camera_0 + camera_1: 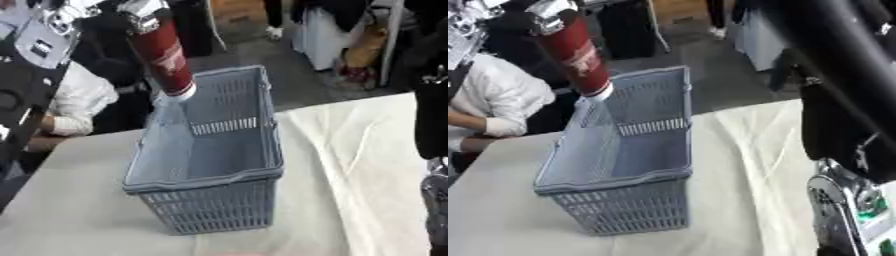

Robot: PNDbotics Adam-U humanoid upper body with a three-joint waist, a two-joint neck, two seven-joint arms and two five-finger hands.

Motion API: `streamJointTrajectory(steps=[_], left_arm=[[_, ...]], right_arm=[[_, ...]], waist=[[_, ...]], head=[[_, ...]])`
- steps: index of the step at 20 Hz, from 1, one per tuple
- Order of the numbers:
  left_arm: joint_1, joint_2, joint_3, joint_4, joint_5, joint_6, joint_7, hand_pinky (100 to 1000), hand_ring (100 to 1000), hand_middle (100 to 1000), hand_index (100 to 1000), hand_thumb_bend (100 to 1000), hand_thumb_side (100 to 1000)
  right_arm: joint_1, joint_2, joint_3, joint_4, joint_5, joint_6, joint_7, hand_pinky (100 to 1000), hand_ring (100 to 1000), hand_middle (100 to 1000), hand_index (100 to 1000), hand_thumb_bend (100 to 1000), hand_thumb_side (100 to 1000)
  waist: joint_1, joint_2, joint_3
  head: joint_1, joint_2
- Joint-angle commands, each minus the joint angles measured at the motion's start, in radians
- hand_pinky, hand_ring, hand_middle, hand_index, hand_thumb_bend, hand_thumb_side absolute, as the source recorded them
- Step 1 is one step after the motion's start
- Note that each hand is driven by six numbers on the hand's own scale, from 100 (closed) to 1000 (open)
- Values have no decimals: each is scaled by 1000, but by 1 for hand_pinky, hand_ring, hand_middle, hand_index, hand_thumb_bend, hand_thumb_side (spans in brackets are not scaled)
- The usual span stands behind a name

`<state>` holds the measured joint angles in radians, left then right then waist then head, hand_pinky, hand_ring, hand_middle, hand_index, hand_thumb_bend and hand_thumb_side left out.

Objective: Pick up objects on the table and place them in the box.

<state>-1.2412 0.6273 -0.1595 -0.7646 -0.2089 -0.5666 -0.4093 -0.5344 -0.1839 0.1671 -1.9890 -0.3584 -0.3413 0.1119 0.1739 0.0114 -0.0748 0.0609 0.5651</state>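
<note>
Your table [350, 165], under a pale cloth, carries the grey basket [210, 165] at centre, slotted walls, nothing visible inside. At 11 o'clock your left hand [140, 12] is clamped round the top of a red can [164, 55], tilted over the basket's far-left rim. At 4 o'clock only your right arm [842, 120] shows; you cannot tell its hand's state.

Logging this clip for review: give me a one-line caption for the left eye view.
Left hand holds a red tube tilted over the far rim of the grey basket on the cloth-covered table.
</note>
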Motion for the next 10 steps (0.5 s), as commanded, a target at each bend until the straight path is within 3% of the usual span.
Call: streamJointTrajectory(steps=[1,2,3,4,5,6,7,8,9,10], left_arm=[[-12,19,1,-20,4,-25,18,100,100,241,232,100,671],[-13,20,-1,-22,-4,-35,23,100,107,323,327,100,707],[-12,22,-2,-23,-17,-43,29,100,226,411,419,100,738],[-12,23,-2,-23,-32,-49,35,100,147,355,363,100,718],[-12,25,-3,-22,-51,-53,40,341,440,573,567,176,804],[-12,25,-3,-21,-74,-54,42,279,404,540,537,160,793],[-11,26,-4,-18,-96,-53,43,611,589,713,672,253,824],[-11,25,-4,-14,-121,-49,40,641,605,728,683,275,822],[-10,25,-4,-10,-144,-45,36,828,756,830,762,467,816],[-10,24,-3,-7,-163,-43,30,767,710,796,735,390,819]], right_arm=[[-28,7,2,-11,-3,2,0,336,491,598,804,100,982],[-28,6,2,-11,-3,2,0,336,490,598,804,100,982],[-28,6,2,-11,-3,2,0,336,490,598,804,100,982],[-28,6,2,-11,-4,2,1,336,490,598,804,100,982],[-28,5,2,-11,-4,2,1,336,490,598,804,100,982],[-28,5,2,-11,-4,1,1,336,490,598,804,100,982],[-28,5,2,-11,-4,1,1,335,490,598,804,100,982],[-28,5,2,-11,-4,1,1,335,490,598,804,100,982],[-28,5,1,-11,-4,1,1,336,490,598,804,100,982],[-28,5,1,-11,-3,1,0,335,490,598,804,100,982]], waist=[[-5,-8,1],[-5,-8,1],[-5,-8,2],[-5,-8,2],[-5,-7,3],[-6,-7,3],[-6,-7,3],[-6,-7,3],[-6,-6,3],[-6,-6,3]], head=[[4,-15],[5,-14],[5,-14],[4,-13],[4,-13],[4,-12],[4,-12],[4,-11],[4,-12],[3,-13]])
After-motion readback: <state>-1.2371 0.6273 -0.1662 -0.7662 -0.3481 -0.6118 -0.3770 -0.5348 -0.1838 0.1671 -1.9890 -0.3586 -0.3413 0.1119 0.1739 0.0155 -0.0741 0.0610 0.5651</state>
